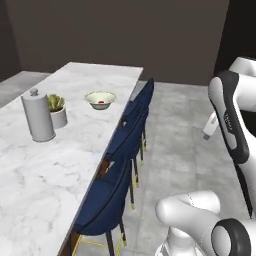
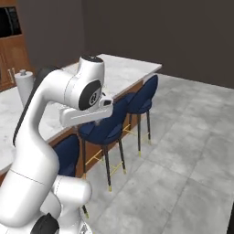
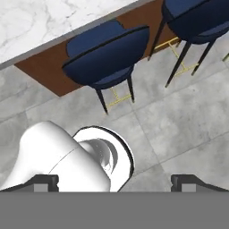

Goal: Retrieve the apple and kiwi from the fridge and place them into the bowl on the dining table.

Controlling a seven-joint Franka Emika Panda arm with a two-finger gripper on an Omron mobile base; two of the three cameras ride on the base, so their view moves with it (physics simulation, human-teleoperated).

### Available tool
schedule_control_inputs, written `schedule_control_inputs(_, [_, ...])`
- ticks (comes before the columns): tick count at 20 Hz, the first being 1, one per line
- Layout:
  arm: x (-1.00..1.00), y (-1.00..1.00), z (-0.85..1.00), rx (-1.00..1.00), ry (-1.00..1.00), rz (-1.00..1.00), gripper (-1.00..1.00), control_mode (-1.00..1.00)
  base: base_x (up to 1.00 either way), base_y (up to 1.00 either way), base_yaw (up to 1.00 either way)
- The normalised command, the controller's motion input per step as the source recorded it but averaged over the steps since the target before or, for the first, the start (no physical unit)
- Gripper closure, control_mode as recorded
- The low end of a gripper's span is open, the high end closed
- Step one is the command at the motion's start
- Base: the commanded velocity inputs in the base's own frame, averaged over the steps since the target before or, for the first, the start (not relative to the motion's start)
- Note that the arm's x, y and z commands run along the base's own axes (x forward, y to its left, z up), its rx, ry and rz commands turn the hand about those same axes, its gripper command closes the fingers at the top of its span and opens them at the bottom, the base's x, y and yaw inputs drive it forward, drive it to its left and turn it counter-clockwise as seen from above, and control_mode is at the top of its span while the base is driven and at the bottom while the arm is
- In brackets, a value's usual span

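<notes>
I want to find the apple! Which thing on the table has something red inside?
The pale bowl, farthest along the dining table, holds a red apple. The grey canister and plant pot don't.

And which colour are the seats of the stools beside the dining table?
Dark navy blue; the stools show best in the hand view, beside the dining table.

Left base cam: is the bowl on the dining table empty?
No, a small red apple lies inside the bowl on the marble dining table.

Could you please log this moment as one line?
apple: in bowl | kiwi: not seen | end effector: open, empty, over floor by stools
</notes>
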Motion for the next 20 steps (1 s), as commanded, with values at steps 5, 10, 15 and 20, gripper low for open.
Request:
schedule_control_inputs(5, [0.0, 0.0, 0.0, 0.0, 0.0, 0.0, -1.0, 1.0, -1.0, 0.64, -0.44])
schedule_control_inputs(10, [0.0, 0.0, 0.0, 0.0, 0.0, 0.0, -1.0, 1.0, -1.0, 0.83, -0.38])
schedule_control_inputs(15, [0.0, 0.0, 0.0, 0.0, 0.0, 0.0, -1.0, 1.0, -0.88, 1.0, -0.3])
schedule_control_inputs(20, [0.0, 0.0, 0.0, 0.0, 0.0, 0.0, -1.0, 1.0, -0.28, 1.0, -0.15])
